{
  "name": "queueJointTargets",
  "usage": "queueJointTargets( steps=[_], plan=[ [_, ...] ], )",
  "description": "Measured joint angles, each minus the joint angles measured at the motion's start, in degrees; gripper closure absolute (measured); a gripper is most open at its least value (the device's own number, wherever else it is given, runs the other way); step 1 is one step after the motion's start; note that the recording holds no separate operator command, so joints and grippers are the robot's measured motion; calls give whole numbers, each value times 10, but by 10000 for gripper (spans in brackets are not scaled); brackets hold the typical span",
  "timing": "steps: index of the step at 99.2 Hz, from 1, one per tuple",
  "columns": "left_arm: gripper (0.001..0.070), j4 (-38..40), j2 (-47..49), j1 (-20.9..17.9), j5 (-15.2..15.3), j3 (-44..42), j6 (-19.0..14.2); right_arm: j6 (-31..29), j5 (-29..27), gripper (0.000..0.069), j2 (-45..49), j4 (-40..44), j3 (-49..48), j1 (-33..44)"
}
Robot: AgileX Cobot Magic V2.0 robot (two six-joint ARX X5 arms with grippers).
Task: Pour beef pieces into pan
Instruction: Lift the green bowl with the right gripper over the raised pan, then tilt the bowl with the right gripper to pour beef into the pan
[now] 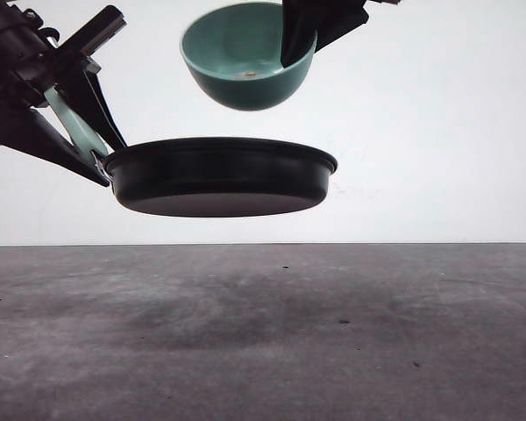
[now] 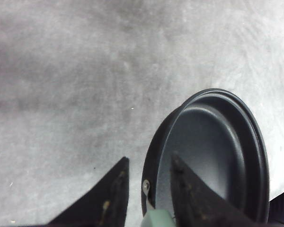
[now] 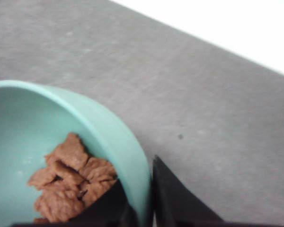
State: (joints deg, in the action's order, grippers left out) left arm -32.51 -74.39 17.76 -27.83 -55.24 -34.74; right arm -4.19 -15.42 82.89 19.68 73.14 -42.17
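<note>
The black pan (image 1: 219,175) hangs level above the table, and my left gripper (image 1: 81,132) is shut on its pale mint handle (image 1: 70,123). In the left wrist view the handle (image 2: 157,219) sits between the fingers of the left gripper (image 2: 150,163), and the pan (image 2: 213,156) looks bare inside. Higher up, the teal bowl (image 1: 241,57) is tilted over the pan's middle. My right gripper (image 1: 296,39) is shut on the bowl's rim. The beef pieces (image 3: 68,177) lie heaped inside the bowl (image 3: 109,127), next to the inner finger of the right gripper (image 3: 141,189).
A grey table (image 1: 333,333) spreads below both arms, with a few small dark specks (image 1: 344,321) on it. A white wall (image 1: 438,132) stands behind.
</note>
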Motion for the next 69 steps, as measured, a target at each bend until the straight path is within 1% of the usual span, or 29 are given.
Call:
queueJointTargets(
  steps=[20,32,43,50,58,69],
  plan=[
    [581,-7,0,0,0,-39,-1,14,-85,669,0,-41,-52,-28],
    [581,-23,0,0,2,-55,0,20,-123,669,2,-75,-83,-51],
    [581,-25,0,0,1,-56,-1,41,-153,669,2,-105,-89,-71],
    [581,-32,0,0,1,-57,0,65,-189,669,2,-134,-89,-89],
    [581,-41,0,0,1,-57,1,105,-229,669,2,-175,-89,-111],
    [581,-43,0,0,1,-57,2,175,-238,669,2,-233,-89,-131]
  ],
)
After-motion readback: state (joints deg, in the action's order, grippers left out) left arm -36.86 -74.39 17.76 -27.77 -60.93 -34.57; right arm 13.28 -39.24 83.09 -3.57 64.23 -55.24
